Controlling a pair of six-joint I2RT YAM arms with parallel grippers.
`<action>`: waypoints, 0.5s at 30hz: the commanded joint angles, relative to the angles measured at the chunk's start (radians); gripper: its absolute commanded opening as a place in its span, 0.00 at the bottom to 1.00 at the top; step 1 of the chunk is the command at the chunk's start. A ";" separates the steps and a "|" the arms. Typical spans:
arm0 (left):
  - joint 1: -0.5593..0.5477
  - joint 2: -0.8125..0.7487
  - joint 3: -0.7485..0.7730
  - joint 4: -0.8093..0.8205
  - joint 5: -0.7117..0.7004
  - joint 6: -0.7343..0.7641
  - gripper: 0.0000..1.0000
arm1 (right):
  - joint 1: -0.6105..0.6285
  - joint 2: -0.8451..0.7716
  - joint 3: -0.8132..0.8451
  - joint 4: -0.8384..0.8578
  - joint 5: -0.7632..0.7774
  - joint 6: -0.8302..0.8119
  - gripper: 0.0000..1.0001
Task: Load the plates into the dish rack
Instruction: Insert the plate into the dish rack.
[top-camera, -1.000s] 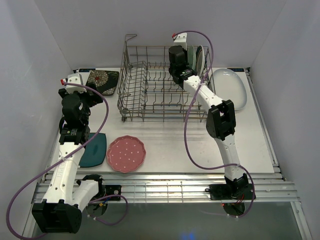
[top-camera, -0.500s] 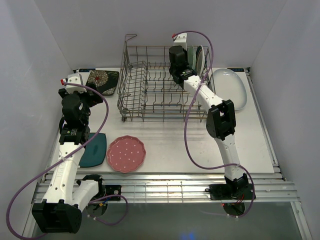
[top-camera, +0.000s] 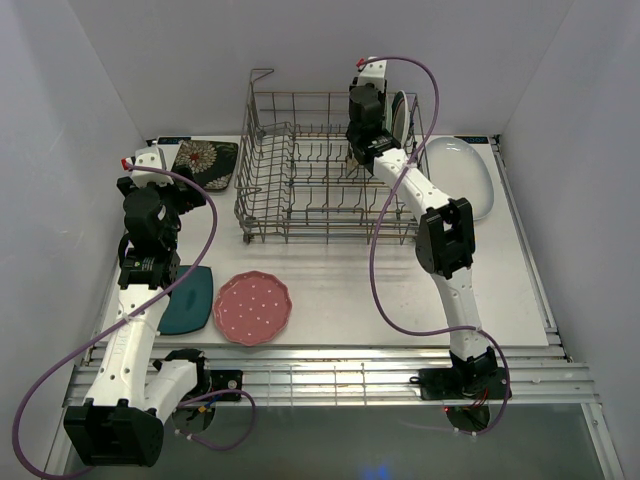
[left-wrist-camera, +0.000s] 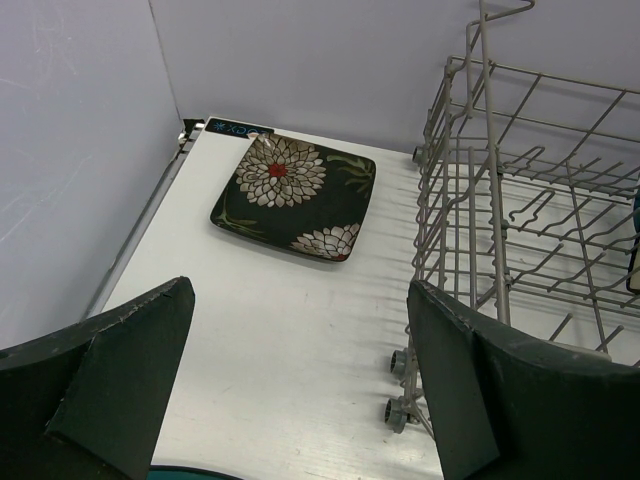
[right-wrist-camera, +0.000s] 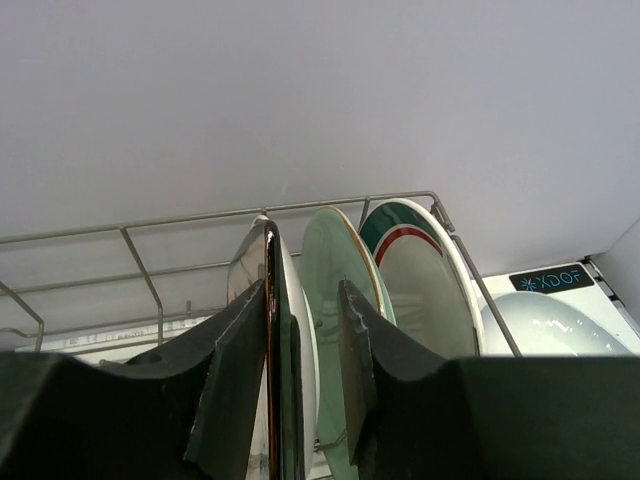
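The grey wire dish rack (top-camera: 300, 185) stands at the back middle of the table. Four plates stand upright at its right end: a dark-edged one (right-wrist-camera: 271, 262), a white one, a mint one (right-wrist-camera: 335, 250) and a white green-rimmed one (right-wrist-camera: 425, 285). My right gripper (right-wrist-camera: 303, 290) straddles the rim of the dark-edged plate, open, with a gap beside its right finger. On the table lie a pink dotted plate (top-camera: 254, 307), a dark teal plate (top-camera: 190, 298), a black floral square plate (left-wrist-camera: 293, 195) and a large white oval plate (top-camera: 462, 175). My left gripper (left-wrist-camera: 300, 290) hangs open and empty above the table's left side.
White walls close in the table on three sides. The rack's small wheels (left-wrist-camera: 397, 412) sit close to my left gripper's right finger. A rail (top-camera: 330, 380) runs along the near edge by the arm bases.
My right gripper was shut on the dark-edged plate in the rack. It has opened and risen slightly. The left arm has not moved.
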 joint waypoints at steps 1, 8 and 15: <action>0.004 -0.014 -0.003 0.013 0.006 0.004 0.98 | -0.005 -0.005 0.042 0.089 -0.001 0.001 0.39; 0.004 -0.013 -0.002 0.015 0.009 0.004 0.98 | -0.005 -0.009 0.047 0.082 -0.024 0.012 0.44; 0.004 -0.017 0.000 0.012 0.009 0.006 0.98 | -0.005 -0.040 0.045 0.061 -0.073 0.040 0.50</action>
